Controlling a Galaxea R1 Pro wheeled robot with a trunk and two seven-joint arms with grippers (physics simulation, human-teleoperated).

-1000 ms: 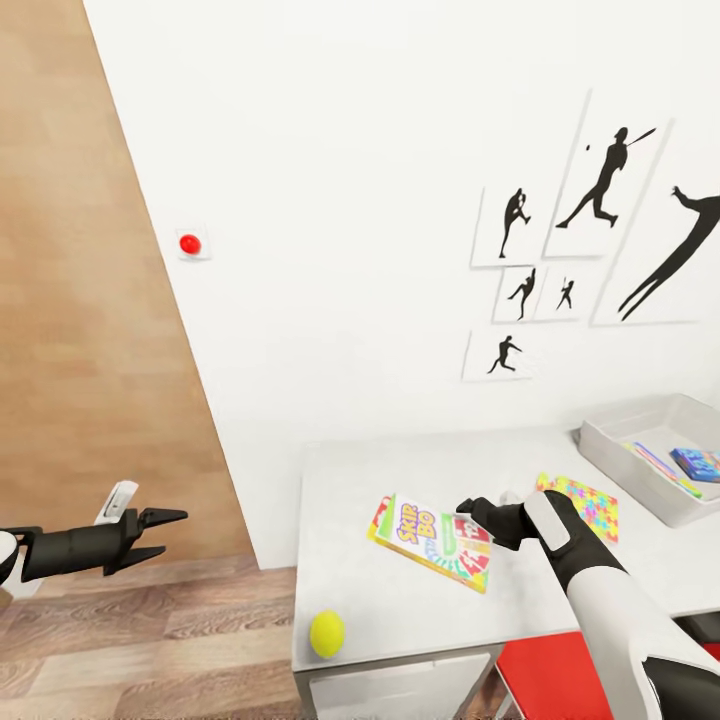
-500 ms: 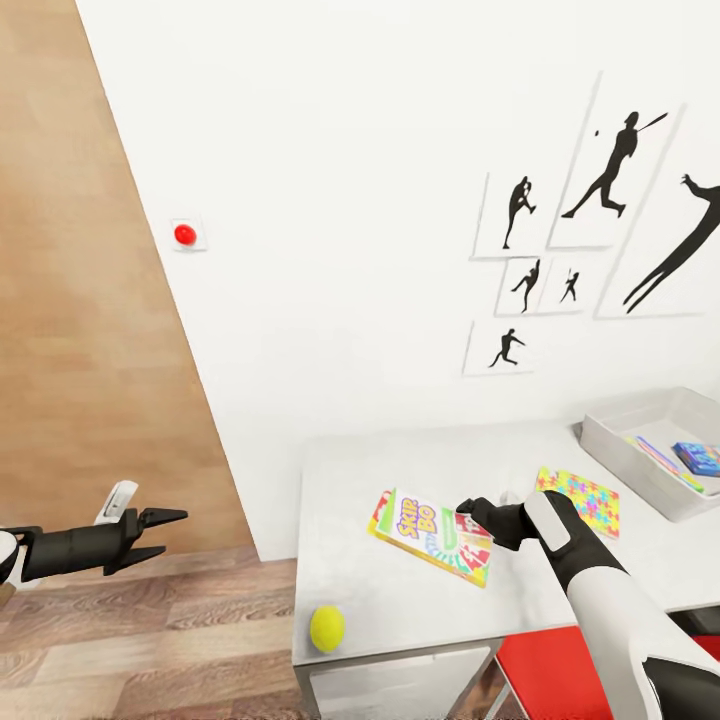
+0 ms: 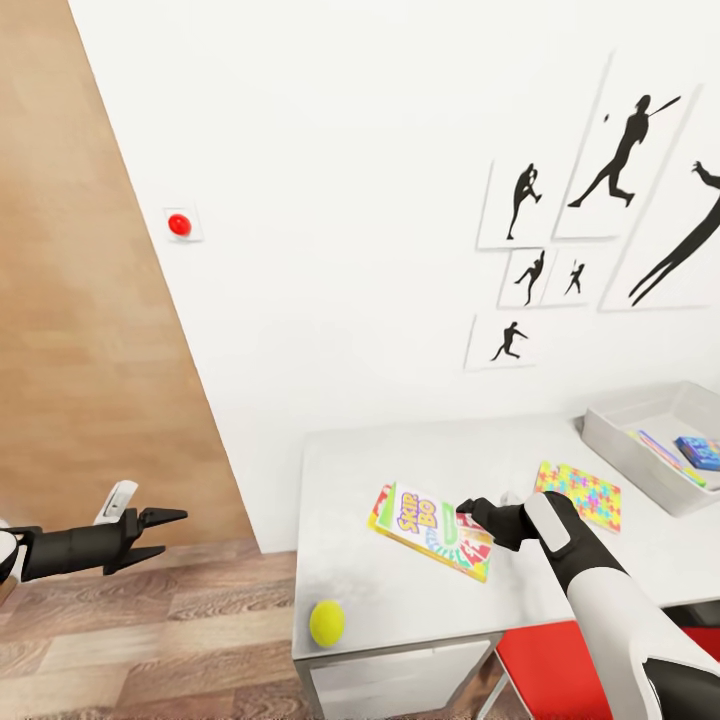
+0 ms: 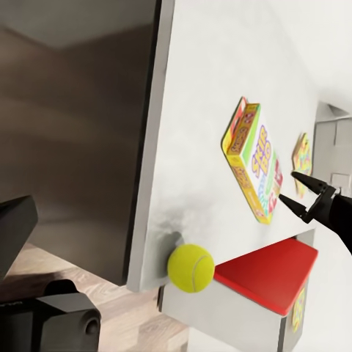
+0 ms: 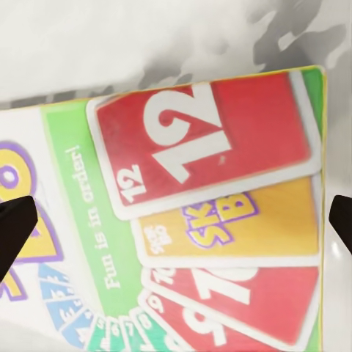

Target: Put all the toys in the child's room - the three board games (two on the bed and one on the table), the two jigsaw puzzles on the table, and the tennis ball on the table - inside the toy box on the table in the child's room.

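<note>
1. My right claw (image 3: 468,511), black-fingered on a white and black arm, is hovering with its jaws spread wide over the near end of the white-green-yellow printed board game box (image 3: 430,533); in the right wrist view the two dark fingertips (image 5: 16,227) are sitting at opposite edges of the frame, with the red "12" card art of the lid (image 5: 205,213) between them, and they are gripping nothing.
2. That board game box is lying flat, turned at an angle, towards the middle of the pale grey desk top (image 3: 400,470).
3. A neon multicoloured jigsaw puzzle square (image 3: 580,494) is lying flat on the desk between the board game box and the toy box, apart from both.
4. The pale grey open toy box (image 3: 625,450) is standing at the desk's far right corner, by the wall; a mostly blue printed box (image 3: 697,452) and a thin multicoloured flat piece (image 3: 655,447) are lying inside it.
5. The yellow-green tennis ball (image 3: 327,622) is resting at the desk's near left corner, right by the edge; the left wrist view shows it (image 4: 191,268) at that same corner.
6. My left claw (image 3: 160,532), black and slim, is hanging open and empty off the desk's left side, over the brown-grey wood-plank floor (image 3: 150,640), well apart from the desk.
7. A red flat seat (image 3: 570,665) is showing below the desk's near edge.
8. Black silhouette prints of ball players (image 3: 610,220) and a red round button on a white plate (image 3: 180,224) are hanging on the white wall.
</note>
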